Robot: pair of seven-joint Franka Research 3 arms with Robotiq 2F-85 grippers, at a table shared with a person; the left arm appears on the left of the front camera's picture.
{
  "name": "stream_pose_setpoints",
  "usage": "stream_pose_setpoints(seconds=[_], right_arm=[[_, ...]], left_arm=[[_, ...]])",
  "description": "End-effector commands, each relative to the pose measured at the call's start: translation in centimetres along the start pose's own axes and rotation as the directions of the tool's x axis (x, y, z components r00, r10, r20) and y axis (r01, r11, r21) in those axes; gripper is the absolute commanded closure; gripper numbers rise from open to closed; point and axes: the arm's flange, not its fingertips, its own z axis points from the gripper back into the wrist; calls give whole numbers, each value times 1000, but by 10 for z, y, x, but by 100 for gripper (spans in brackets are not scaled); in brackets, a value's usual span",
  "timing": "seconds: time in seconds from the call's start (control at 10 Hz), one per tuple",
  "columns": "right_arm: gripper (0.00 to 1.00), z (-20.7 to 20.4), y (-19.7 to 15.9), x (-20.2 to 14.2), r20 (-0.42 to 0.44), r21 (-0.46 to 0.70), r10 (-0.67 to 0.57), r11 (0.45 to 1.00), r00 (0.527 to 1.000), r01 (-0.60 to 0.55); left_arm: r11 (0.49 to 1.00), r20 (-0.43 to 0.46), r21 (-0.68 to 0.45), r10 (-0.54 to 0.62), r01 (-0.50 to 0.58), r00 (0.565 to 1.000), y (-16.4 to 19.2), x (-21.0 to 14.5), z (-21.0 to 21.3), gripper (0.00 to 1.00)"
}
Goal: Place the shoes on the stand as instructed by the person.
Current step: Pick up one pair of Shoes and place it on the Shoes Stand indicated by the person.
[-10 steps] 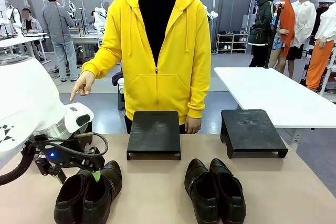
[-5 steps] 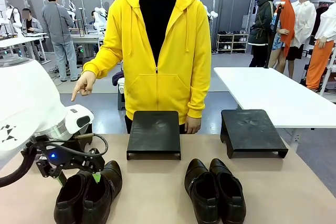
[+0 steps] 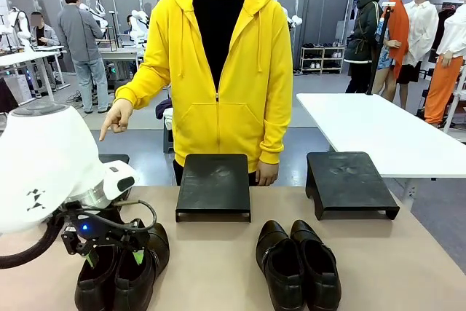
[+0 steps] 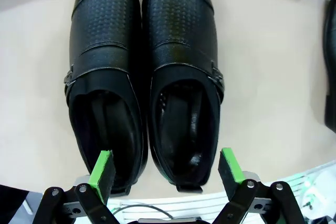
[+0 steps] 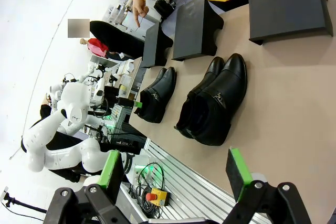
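The left pair of black shoes (image 3: 122, 282) lies near the table's front left, toes toward the person (image 3: 218, 71). My left gripper (image 3: 113, 258) hangs open just over their heels. In the left wrist view its green fingertips (image 4: 102, 167) straddle the openings of both shoes (image 4: 144, 77) without touching them. The second pair (image 3: 298, 264) lies front right, and in the right wrist view (image 5: 212, 103). My right gripper (image 5: 174, 170) is open and holds nothing, high above the table's edge. The person's hand (image 3: 113, 118) points down toward the far left.
Black stands sit at the table's far side: one in the middle (image 3: 213, 183), one on the right (image 3: 349, 180), and a third (image 5: 155, 45) at the left, mostly behind my left arm in the front view. Bare tan table (image 3: 218, 267) lies between the pairs.
My left arm has shifted a little right and lower, bringing its open gripper closer over the left pair's heels. The person's hand keeps pointing; the shoes have not moved.
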Motion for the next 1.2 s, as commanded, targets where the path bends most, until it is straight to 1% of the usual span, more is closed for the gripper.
stream_pose_setpoints(seconds=[0.0, 0.3, 0.4, 0.5, 0.6, 0.7, 0.8, 1.0, 1.1], right_arm=[[0, 2, 0, 0, 3, 10, 12, 1000, 1000, -12], [0, 2, 0, 0, 3, 10, 12, 1000, 1000, -12], [0, 2, 0, 0, 3, 10, 12, 1000, 1000, -12], [0, 2, 0, 0, 3, 10, 12, 1000, 1000, -12], [0, 2, 0, 0, 3, 10, 12, 1000, 1000, -12], [0, 2, 0, 0, 3, 10, 12, 1000, 1000, -12], [0, 2, 0, 0, 3, 10, 12, 1000, 1000, -12], [0, 2, 0, 0, 3, 10, 12, 1000, 1000, -12], [0, 2, 0, 0, 3, 10, 12, 1000, 1000, -12]], left_arm=[[999, 33, 32, -3, 2, 999, 4, -4, -24, 0], [999, 11, 34, 13, -13, 1000, 10, -5, -44, 0], [999, 3, 44, 12, -12, 1000, 12, -6, -47, 6], [997, -10, 71, 11, -10, 1000, 13, -7, -53, 25], [998, -16, 70, -3, 4, 1000, 12, -8, -57, 62], [998, -18, 63, -12, 13, 1000, 12, -10, -58, 85], [998, -15, 63, -16, 17, 1000, 12, -10, -58, 100], [997, -15, 67, -22, 23, 1000, 14, -9, -57, 100], [997, -20, 70, -24, 26, 1000, 14, -9, -57, 96]])
